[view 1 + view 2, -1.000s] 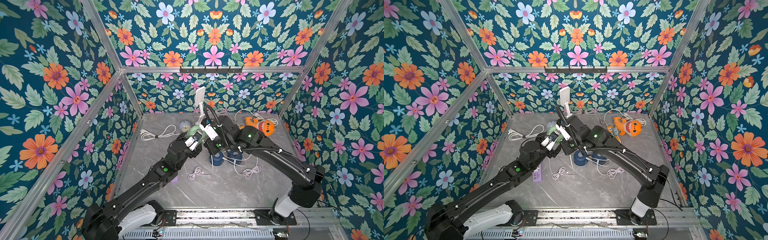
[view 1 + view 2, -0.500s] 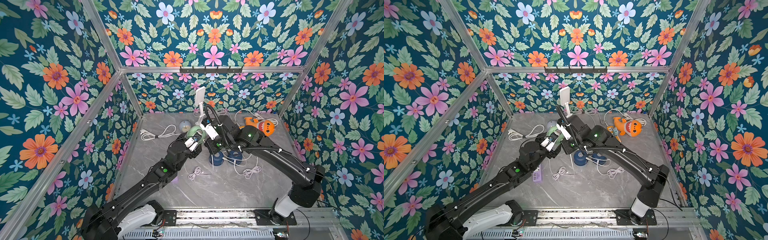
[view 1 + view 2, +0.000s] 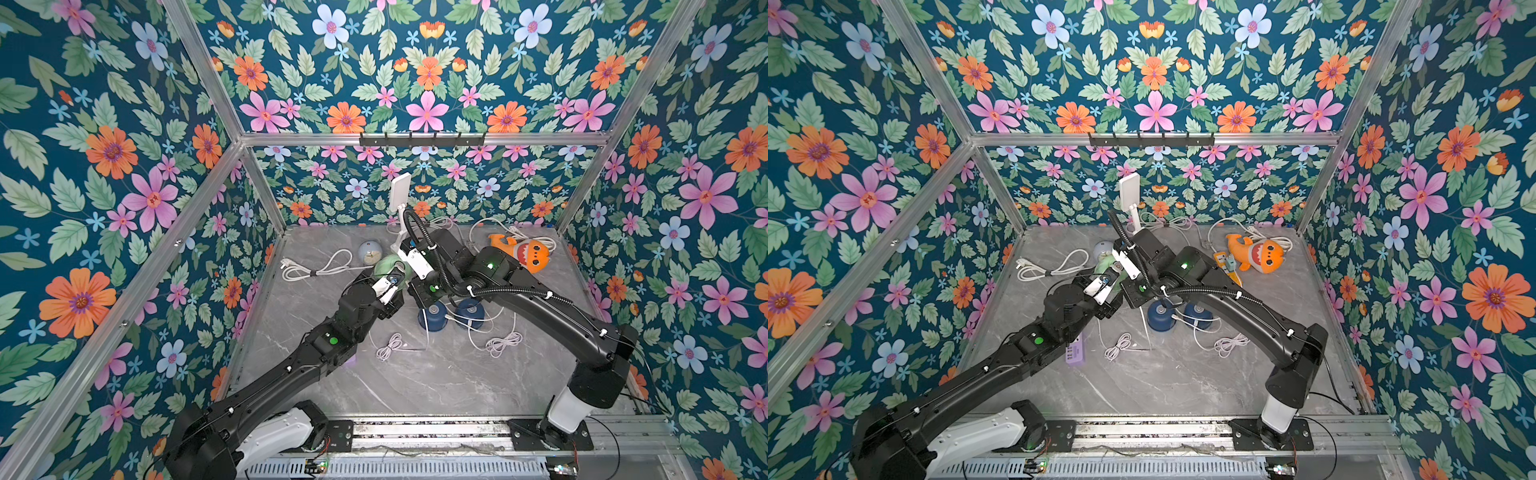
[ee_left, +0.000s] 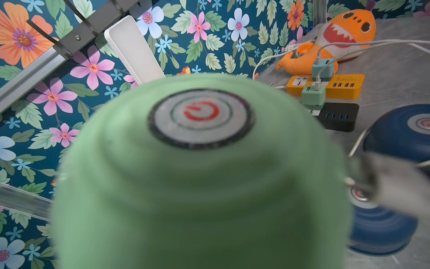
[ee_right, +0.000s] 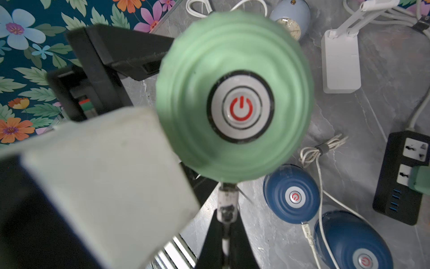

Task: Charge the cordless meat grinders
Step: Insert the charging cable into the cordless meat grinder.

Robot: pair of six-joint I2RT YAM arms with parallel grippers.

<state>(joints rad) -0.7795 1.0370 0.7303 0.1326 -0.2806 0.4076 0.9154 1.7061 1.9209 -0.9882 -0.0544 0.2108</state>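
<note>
While spread wide around the pale green grinder [image 5: 232, 104], grips it by the sides with the left claw [image 3: 394, 277] and holds it lifted off the grey table [image 3: 415, 382], silvery button facing up. Shows only one black finger [image 5: 130, 53] of that claw in the right wrist view, flat against the dome (second finger hidden behind it). Pinches a white cable plug [image 5: 226, 198] in the right claw [image 5: 226, 213], closed tight on it, just beside the left claw. Aims the plug's tip at the green grinder's lower rim, touching or nearly so; cannot tell whether seated in a socket.

Just past the right claw, toward the robot's base: a navy grinder [image 5: 292, 196] and a second navy grinder [image 5: 353, 242], side by side on the table, buttons up, thin white cables [image 5: 320, 186] trailing over and between them. Farther out on the right claw's side: a black power strip [image 5: 400, 209] and an orange power strip [image 4: 344, 87], a teal plug adapter [image 4: 313, 96] on each (white leads running from both). Beyond those, well away from either claw, at the back corner: an orange shark toy [image 3: 523, 253]. Behind both claws, near the back wall: a white desk lamp [image 3: 400, 193] and a pale blue alarm clock [image 5: 290, 21]. Out from the left claw, toward the left wall: a looped white cord [image 3: 316, 268] with its plug. Nearer the base than the left claw: a small coiled white cable [image 3: 388, 345] and a purple hub [image 3: 1074, 353], partly under the left arm.
</note>
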